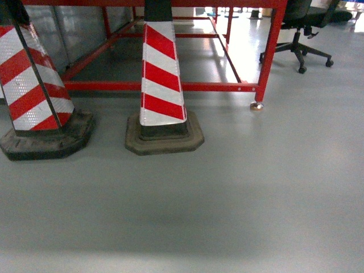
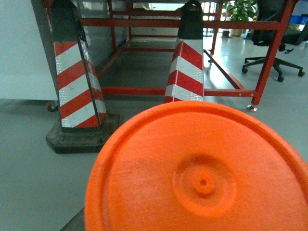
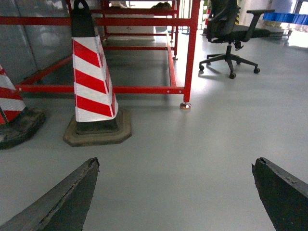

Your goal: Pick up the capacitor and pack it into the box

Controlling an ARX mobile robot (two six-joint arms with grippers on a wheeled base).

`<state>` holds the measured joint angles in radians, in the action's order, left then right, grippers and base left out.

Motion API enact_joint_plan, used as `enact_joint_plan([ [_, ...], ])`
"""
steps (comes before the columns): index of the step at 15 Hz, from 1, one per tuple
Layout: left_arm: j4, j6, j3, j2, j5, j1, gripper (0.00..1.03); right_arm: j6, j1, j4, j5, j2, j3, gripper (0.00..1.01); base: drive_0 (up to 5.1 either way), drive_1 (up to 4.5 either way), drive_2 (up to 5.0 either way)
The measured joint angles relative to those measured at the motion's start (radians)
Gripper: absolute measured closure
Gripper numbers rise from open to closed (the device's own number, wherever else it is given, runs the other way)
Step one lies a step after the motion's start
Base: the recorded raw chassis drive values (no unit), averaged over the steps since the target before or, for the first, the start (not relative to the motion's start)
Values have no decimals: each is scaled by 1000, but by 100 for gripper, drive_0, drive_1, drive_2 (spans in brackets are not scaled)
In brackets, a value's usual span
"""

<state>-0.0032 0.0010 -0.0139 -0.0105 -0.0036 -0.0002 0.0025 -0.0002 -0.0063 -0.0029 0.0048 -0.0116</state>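
The capacitor (image 2: 202,178) is a big round orange piece with a raised hub and a small centre hole. It fills the lower part of the left wrist view, hanging close to the camera above the grey floor. It hides the left gripper's jaws, apart from a dark sliver of one finger (image 2: 72,224) at its lower left edge. My right gripper (image 3: 175,164) is open, its two dark fingertips wide apart over bare floor with nothing between them. The box is out of view. Neither gripper shows in the head view.
Two red-and-white striped cones (image 1: 162,79) (image 1: 34,85) stand on dark bases just ahead. Behind them is a red metal frame (image 1: 267,62) with a foot on the floor. A black office chair (image 1: 304,34) stands at the far right.
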Motion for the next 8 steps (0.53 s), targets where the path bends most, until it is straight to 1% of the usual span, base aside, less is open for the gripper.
enact_joint_plan([
  [3, -3, 0, 0, 0, 2, 0, 60, 0, 0, 1, 2, 0, 0, 3, 0, 0, 0],
  [8, -3, 0, 0, 0, 3, 0, 60, 0, 0, 1, 2, 0, 0, 3, 6, 406, -394],
])
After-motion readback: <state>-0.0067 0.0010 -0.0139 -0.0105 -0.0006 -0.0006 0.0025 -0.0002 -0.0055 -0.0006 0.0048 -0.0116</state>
